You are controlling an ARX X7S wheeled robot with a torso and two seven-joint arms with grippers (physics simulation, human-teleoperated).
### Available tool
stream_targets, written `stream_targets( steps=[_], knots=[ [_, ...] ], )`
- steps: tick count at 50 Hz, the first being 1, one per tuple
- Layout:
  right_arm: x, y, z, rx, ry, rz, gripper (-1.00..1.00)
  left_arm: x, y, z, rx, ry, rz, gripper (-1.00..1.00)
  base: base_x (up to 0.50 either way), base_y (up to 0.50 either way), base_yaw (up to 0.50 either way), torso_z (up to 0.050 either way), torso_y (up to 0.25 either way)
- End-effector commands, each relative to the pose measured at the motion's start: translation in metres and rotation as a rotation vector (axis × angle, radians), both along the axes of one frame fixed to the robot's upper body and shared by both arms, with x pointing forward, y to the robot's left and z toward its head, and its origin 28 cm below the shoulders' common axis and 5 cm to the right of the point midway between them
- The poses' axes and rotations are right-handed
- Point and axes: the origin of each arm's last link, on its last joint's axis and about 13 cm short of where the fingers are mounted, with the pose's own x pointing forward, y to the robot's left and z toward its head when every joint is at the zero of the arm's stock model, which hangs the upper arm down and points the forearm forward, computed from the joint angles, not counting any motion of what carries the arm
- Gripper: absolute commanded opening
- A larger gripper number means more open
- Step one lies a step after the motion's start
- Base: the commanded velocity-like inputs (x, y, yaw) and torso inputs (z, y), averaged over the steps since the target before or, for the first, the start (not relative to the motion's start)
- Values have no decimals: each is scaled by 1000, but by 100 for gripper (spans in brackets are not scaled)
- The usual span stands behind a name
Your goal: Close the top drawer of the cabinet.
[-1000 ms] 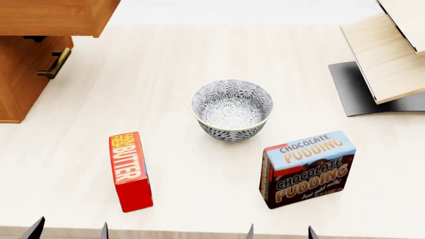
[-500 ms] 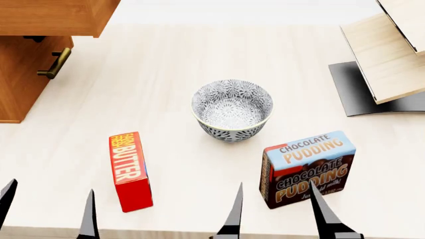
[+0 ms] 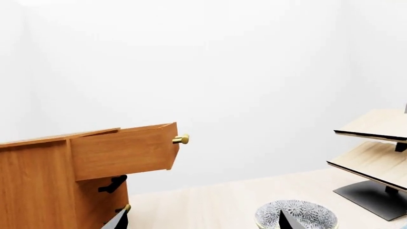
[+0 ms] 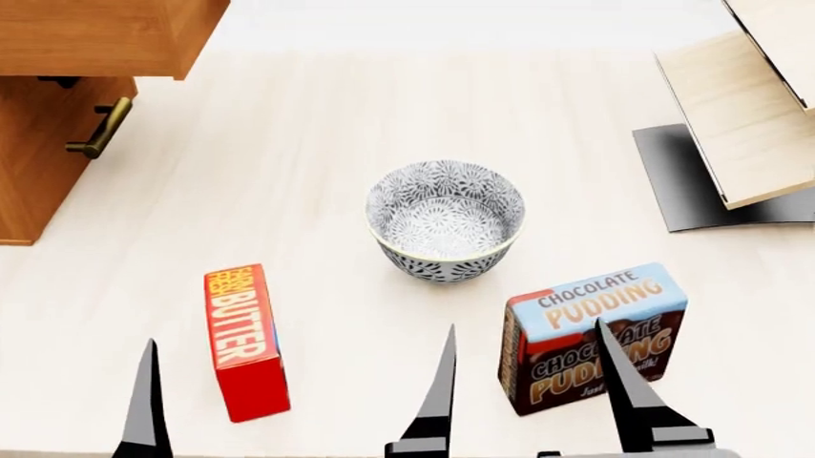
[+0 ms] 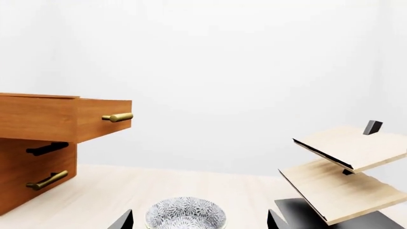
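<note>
The orange-brown cabinet (image 4: 38,162) stands at the table's far left. Its top drawer (image 4: 102,38) is pulled out over the table. In the left wrist view the top drawer (image 3: 124,150) sticks out with its brass handle (image 3: 181,139) end-on. The right wrist view shows the drawer (image 5: 64,118) and its handle (image 5: 117,117) too. My left gripper (image 3: 200,220) is open and empty, low at the near edge. Only one of its fingers (image 4: 144,410) shows in the head view. My right gripper (image 4: 525,329) is open and empty, in front of the pudding box. Both are far from the drawer.
A patterned bowl (image 4: 446,219) sits mid-table. A red butter box (image 4: 244,342) lies near left and a chocolate pudding box (image 4: 593,334) near right. Pale slanted wood panels on a black base (image 4: 739,124) stand at the far right. A lower drawer's brass handle (image 4: 99,129) juts from the cabinet.
Both grippers have risen further into the head view from the near edge, their fingers now taller. The scene has shifted slightly down in that view. The drawer has not moved.
</note>
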Motion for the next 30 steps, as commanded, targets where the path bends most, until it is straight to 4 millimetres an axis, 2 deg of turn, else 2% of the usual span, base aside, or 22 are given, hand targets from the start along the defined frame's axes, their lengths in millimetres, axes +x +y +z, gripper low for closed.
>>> stream_targets(
  steps=[1,30],
  knots=[
    [-2,0,2,8,16,27,100,-1,0,2,-4,-3,-5,100,500,0,0,0,0],
    [-2,-2,2,31,21,33,100,-3,-2,4,-8,-6,-14,100,500,0,0,0,0]
  ],
)
